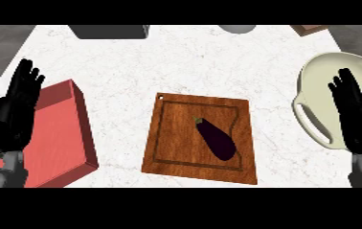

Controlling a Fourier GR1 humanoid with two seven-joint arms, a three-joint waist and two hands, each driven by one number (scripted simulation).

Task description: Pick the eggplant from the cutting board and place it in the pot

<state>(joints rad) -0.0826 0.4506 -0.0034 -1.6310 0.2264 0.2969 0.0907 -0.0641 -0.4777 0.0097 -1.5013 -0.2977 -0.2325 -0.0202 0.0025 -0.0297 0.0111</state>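
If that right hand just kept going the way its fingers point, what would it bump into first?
Probably the far rim of the cream pot: the right hand shows over the pot, fingers pointing away from the robot. Its height above the pot is unclear.

1. White marble-patterned counter top (198,65) fills most of the view.
2. Grey floor strips (13,36) at 10 and 2 o'clock.
3. Dark grey box (109,30) at 11 o'clock.

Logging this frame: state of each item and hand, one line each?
eggplant: lying on the cutting board, untouched
cutting board: flat on the counter
pot: nothing visible inside, partly behind the right hand
red tray: nothing in it
left hand: open, resting
right hand: open, resting
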